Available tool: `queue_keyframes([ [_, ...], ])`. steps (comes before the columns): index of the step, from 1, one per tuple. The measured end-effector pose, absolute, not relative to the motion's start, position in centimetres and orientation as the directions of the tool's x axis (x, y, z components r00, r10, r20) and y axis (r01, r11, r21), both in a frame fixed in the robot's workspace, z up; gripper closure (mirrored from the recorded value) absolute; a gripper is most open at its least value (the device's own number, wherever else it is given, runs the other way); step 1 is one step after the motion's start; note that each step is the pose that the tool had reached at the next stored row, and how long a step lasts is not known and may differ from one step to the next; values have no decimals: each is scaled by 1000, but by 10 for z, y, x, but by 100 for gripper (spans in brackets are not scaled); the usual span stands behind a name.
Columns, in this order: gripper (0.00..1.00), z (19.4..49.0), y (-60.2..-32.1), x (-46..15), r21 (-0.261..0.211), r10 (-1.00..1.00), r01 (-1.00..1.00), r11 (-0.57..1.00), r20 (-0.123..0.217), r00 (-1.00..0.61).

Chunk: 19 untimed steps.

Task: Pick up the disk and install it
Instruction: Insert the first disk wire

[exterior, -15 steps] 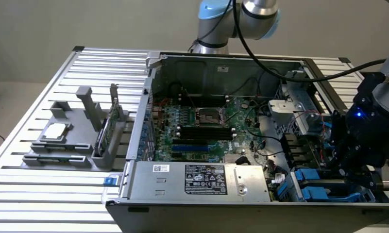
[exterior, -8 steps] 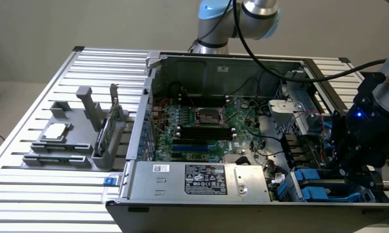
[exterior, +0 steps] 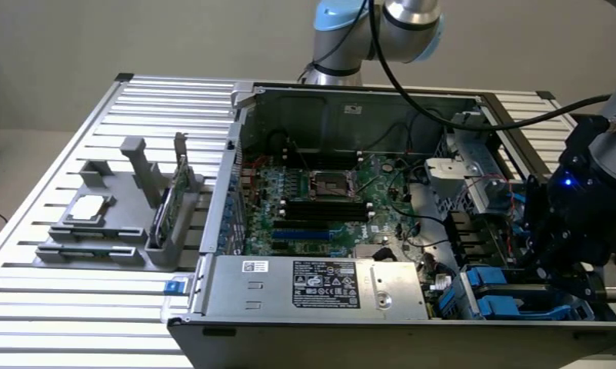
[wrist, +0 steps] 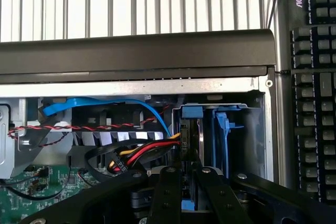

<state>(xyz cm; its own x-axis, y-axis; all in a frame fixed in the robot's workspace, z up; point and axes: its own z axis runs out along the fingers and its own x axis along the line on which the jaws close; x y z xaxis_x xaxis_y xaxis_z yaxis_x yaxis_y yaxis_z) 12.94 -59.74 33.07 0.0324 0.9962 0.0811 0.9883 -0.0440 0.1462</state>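
I've got the slatted counter (exterior: 82, 307) with the open PC case (exterior: 338, 231) lying on its side across the middle, lid off so the bays are reachable from above. Power supply (exterior: 318, 286) sits along the case's near edge, motherboard (exterior: 318, 192) flat behind it. Grey parts holder (exterior: 113, 223) is near the counter's edge at the exterior view's left, with a small silver chip (exterior: 89, 206) and a green card (exterior: 174, 201) stood upright in slots, presumably for easy grasping. The arm comes over from behind the case and hangs the hand (exterior: 584, 231) low over the drive cage in the case's near corner at the exterior view's right. The disk (wrist: 190, 150) is on edge in that cage, blue rails showing, next to blue bay brackets (exterior: 492, 292). On the wrist view the hand's fingers (wrist: 168, 192) sit close together on either side of the disk's edge; I judge it's gripping, disk partly seated. SATA and power leads (wrist: 142, 150) run just beside it.
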Motion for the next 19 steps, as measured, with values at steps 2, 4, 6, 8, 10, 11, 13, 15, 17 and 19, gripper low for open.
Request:
queue_keyframes([
  [2, 83, 330, -597, 129, 146, 996, 988, -44, 81, 32],
  [4, 83, 330, -597, 130, 146, 996, 988, -44, 81, 32],
  [6, 83, 330, -597, 131, 145, 996, 988, -44, 81, 33],
  [8, 83, 330, -597, 132, 142, 996, 989, -44, 81, 33],
  [10, 83, 330, -597, 132, 140, 996, 989, -44, 81, 33],
  [11, 83, 330, -597, 132, 139, 996, 989, -44, 81, 33],
  [13, 83, 330, -597, 132, 138, 996, 989, -44, 81, 33],
  [15, 83, 329, -597, 132, 138, 996, 989, -44, 81, 33],
  [17, 83, 328, -597, 132, 138, 996, 989, -44, 81, 33],
  [19, 83, 328, -597, 132, 138, 996, 989, -44, 81, 33],
])
